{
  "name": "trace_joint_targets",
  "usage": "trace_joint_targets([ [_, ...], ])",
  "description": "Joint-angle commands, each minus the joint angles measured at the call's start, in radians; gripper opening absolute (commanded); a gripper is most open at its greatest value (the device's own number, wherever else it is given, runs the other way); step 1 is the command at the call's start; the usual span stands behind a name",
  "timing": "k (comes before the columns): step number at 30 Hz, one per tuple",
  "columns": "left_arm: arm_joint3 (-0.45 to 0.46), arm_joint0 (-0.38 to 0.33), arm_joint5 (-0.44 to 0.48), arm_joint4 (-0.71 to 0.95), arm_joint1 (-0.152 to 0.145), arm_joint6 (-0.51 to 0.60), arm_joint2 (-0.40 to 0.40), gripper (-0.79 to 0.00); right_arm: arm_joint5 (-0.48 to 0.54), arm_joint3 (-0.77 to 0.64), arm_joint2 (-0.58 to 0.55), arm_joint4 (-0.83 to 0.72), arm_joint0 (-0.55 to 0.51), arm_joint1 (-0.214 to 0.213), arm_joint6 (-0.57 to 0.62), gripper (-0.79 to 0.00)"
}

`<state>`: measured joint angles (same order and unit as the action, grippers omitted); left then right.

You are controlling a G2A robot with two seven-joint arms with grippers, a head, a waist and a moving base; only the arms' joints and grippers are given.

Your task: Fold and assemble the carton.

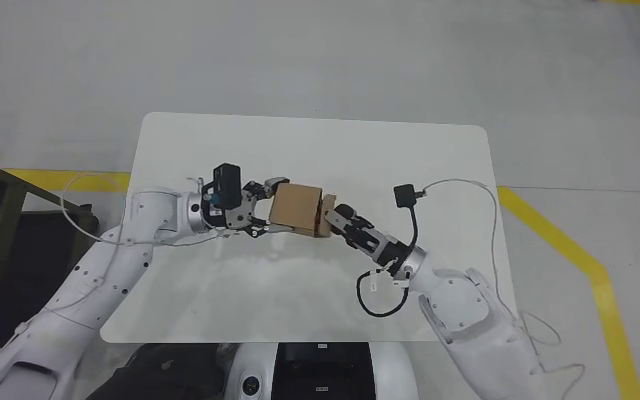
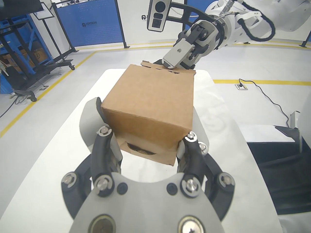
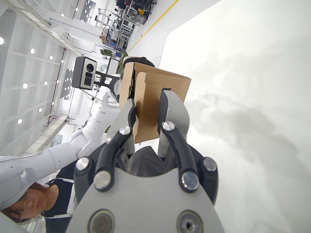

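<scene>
The brown carton (image 1: pixel 297 207) is held up over the middle of the white table (image 1: pixel 300 150), between my two arms. My left gripper (image 1: pixel 262 210) is shut on its left end, one finger on each side wall (image 2: pixel 150 107); the left gripper (image 2: pixel 145 122) sits low on the box. A loose flap hangs under that end. My right gripper (image 1: pixel 335 213) is at the opposite end, its fingers part open around a flap there (image 3: pixel 148 99). From the left wrist, the right gripper (image 2: pixel 171 65) touches the far top edge. The carton (image 3: pixel 155 90) shows an open seam on the right wrist side.
A small black camera (image 1: pixel 404 194) with a white cable is held above the table to the right of the carton, on my right wrist. Bare tabletop lies in front of and behind the carton. Table edges are well away at left and right.
</scene>
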<state>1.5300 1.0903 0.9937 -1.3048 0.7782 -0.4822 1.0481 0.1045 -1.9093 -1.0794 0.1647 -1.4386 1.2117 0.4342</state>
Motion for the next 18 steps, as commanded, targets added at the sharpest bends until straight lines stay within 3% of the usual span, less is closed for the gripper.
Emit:
trace_joint_targets([
  [1,0.001,-0.001,0.0,-0.001,0.003,0.004,-0.001,-0.785,-0.007,-0.005,0.008,0.012,0.006,0.001,-0.003,-0.61],
  [10,-0.005,-0.005,0.0,0.004,0.013,0.015,0.001,-0.785,-0.055,-0.029,0.023,0.081,0.013,0.004,-0.033,-0.686],
  [18,-0.01,-0.001,0.007,0.0,0.019,0.013,0.01,-0.785,-0.055,-0.038,0.02,0.085,0.001,0.005,-0.049,-0.68],
])
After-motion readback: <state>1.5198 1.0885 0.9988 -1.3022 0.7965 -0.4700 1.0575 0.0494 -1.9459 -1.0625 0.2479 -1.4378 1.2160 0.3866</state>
